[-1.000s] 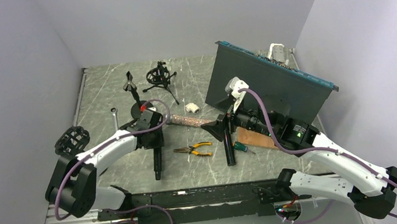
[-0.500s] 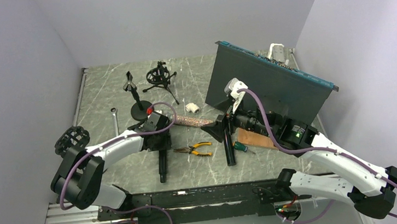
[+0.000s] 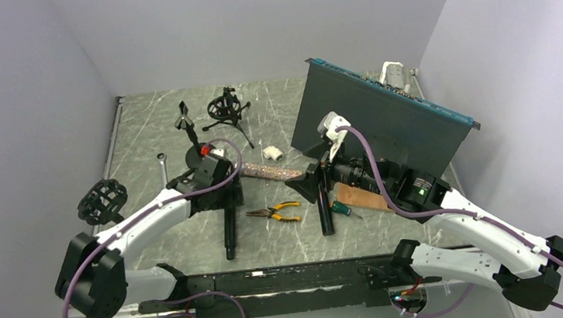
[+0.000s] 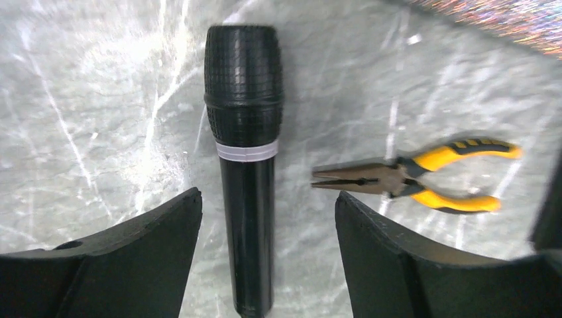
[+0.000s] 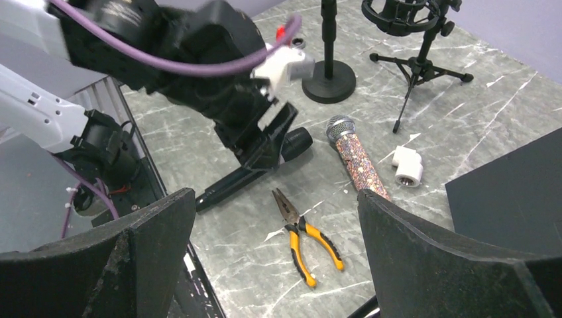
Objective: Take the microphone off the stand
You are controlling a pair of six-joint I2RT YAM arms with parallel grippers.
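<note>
The black microphone [image 4: 244, 132] lies flat on the marble table [image 3: 270, 238], its grille end pointing away in the left wrist view, and it also shows in the top view [image 3: 228, 230] and beyond the right gripper [image 5: 225, 185]. My left gripper [image 4: 268, 194] hovers just above the microphone's handle, open, with a finger on each side and neither touching it [image 3: 226, 202]. The black stand [image 3: 184, 123] with its round base [image 5: 329, 81] stands behind the left arm with an empty clip. My right gripper [image 5: 275, 195] is open and holds nothing [image 3: 317, 201].
Yellow-handled pliers [image 3: 277, 212] lie right of the black microphone. A glittery microphone [image 3: 270, 173], a white fitting [image 3: 273, 153], a tripod shock mount [image 3: 227, 108] and a wrench [image 3: 162, 166] lie further back. A dark tilted panel [image 3: 376, 122] stands at the right.
My left gripper has opened and let go of the black microphone, which now rests on the table slightly right of where it was. The right arm has not moved.
</note>
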